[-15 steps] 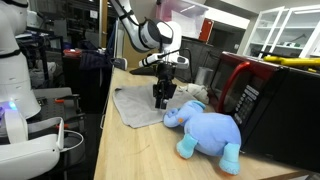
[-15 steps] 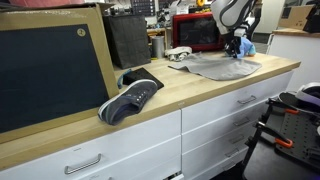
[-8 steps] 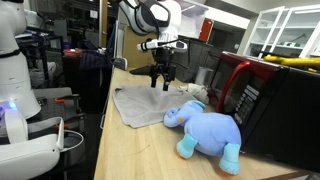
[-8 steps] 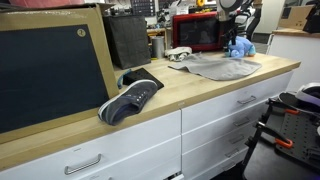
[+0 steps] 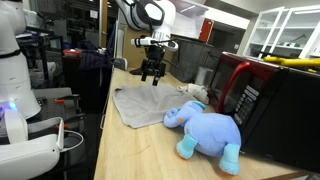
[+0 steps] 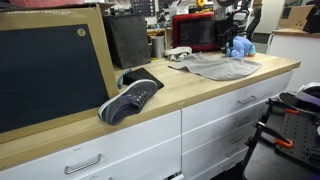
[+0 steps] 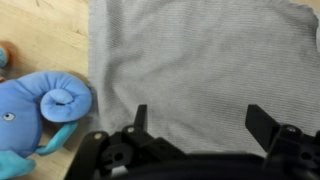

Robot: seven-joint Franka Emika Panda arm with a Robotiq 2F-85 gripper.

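Gripper: The gripper [image 5: 152, 76] hung with its two fingers [image 7: 140, 118] spread wide, holding nothing and touching nothing.
Cloth: A grey cloth [image 7: 190, 60] lay rumpled but mostly flat right under the gripper, toward the far end of the table [image 5: 125, 155]. In the wrist view it filled the space between the fingers.
Elephant: A blue plush elephant [image 5: 205, 130] lay just beside the cloth, its trunk at the cloth's edge and its back toward the microwave.
Microwave: A red-and-black microwave [image 5: 255, 100] stood along the table's back edge. What it held could not be made out.
Shoe: A dark shoe [image 6: 130, 98] rested well apart from the cloth, near the front edge about midway along the table, just in front of a large box with a dark side.
Arm: The arm [image 5: 135, 15] came in from above, its wrist turned straight down, and the gripper pointed at the cloth from clear above it.
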